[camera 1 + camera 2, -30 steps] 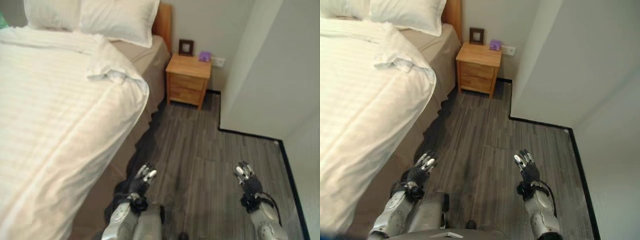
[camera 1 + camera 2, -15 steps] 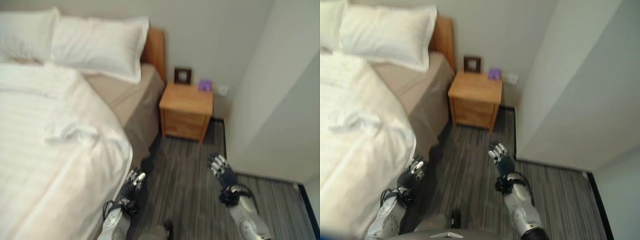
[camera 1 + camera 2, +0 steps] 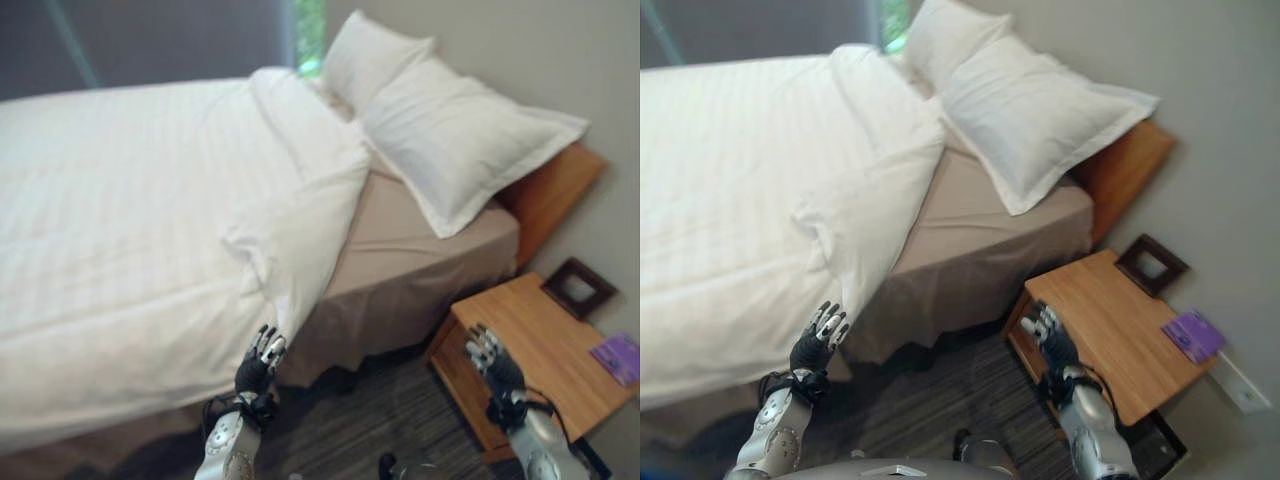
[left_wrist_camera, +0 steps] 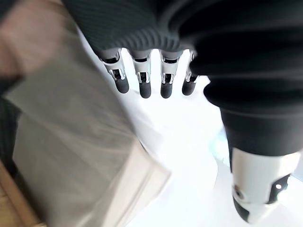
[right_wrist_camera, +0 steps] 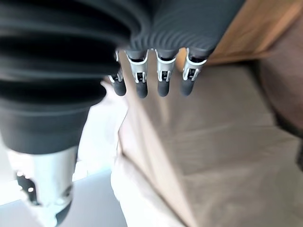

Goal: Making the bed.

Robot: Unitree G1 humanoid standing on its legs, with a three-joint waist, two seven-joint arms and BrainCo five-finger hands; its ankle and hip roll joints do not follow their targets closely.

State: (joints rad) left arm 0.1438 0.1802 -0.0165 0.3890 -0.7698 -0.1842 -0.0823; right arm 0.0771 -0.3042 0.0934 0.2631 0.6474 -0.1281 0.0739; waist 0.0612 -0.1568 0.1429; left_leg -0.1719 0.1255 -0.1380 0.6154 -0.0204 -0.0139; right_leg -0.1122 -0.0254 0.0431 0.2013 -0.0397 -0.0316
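Left eye view: the camera has swung from the floor and nightstand, which a second ago shared the picture with the bed and the wall, to the bed itself, so the robot now faces its work. The duvet (image 3: 130,210), white with a faint woven stripe, covers most of the bed, but its upper near corner is folded back in a soft rumpled flap (image 3: 300,215), and the smooth beige sheet (image 3: 420,265) lies bare from there to the head end. Two plump white pillows (image 3: 455,135) lean at the wooden headboard (image 3: 555,190). The left hand (image 3: 258,365) is raised just below the duvet's hanging near edge, fingers straight and loosely spread, holding nothing.

Right eye view: the right hand (image 3: 1050,335) is up in front of the nightstand (image 3: 1120,335), a boxy pale-wood piece carrying a dark frame (image 3: 1152,265) and a small purple thing (image 3: 1193,335). Its fingers are likewise straight and empty.

Left wrist view: the fingers (image 4: 143,78) hang relaxed over white cloth and the sheet-covered side of the bed.

Right wrist view: straight fingers (image 5: 162,78) point toward the beige sheet, touching nothing.

Judging by this, the flap is what needs drawing up toward the pillows, and neither hand has hold of it yet.
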